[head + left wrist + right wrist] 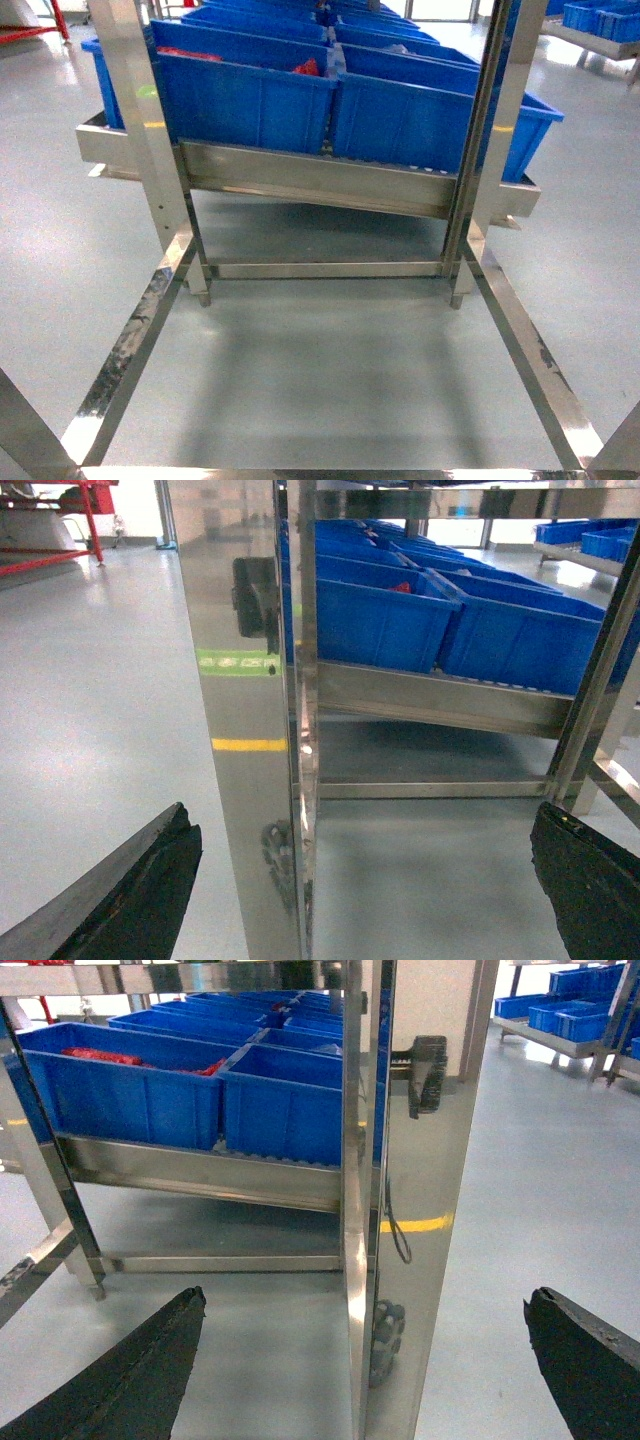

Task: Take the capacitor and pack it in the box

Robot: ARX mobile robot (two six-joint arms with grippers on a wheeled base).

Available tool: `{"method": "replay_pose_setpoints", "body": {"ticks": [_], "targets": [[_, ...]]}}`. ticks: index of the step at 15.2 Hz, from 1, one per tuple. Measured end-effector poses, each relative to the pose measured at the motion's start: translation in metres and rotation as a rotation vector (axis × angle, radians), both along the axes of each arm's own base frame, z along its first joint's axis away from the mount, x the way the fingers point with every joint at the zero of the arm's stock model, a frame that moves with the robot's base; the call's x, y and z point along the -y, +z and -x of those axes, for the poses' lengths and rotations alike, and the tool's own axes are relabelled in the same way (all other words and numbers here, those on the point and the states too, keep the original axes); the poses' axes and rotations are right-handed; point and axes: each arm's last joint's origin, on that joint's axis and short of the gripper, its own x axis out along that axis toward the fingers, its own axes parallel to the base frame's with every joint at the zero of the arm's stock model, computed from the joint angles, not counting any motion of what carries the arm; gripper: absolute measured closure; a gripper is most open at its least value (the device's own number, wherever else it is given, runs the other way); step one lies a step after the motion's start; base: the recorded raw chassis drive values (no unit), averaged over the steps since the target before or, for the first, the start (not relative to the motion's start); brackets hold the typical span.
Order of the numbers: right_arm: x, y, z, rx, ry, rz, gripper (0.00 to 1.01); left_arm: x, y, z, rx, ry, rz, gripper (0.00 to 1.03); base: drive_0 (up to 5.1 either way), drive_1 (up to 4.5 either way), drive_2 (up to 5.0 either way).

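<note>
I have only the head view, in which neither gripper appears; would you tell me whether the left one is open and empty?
Observer: Yes. In the left wrist view the left gripper is open, jaws wide apart, with nothing between them.
Operator: Thank you. Is anything in front of it?
Observer: A steel upright of the rack stands just ahead, left of the gripper's centre line.
Operator: And the right side?
Observer: In the right wrist view the right gripper is likewise open and empty, facing a shiny post of the same rack.
</note>
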Motion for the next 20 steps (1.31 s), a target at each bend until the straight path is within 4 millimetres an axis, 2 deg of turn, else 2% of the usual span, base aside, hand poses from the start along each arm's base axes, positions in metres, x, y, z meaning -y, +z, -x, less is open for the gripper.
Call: {"method": "replay_pose_setpoints", "body": {"ticks": [20], "targets": [[0.0, 0.0, 0.0, 0.0, 0.0, 0.0, 0.03, 0.0, 0.0001, 0.0, 0.0, 0.0, 0.0, 0.05, 0.0, 0.0, 0.0]]}}
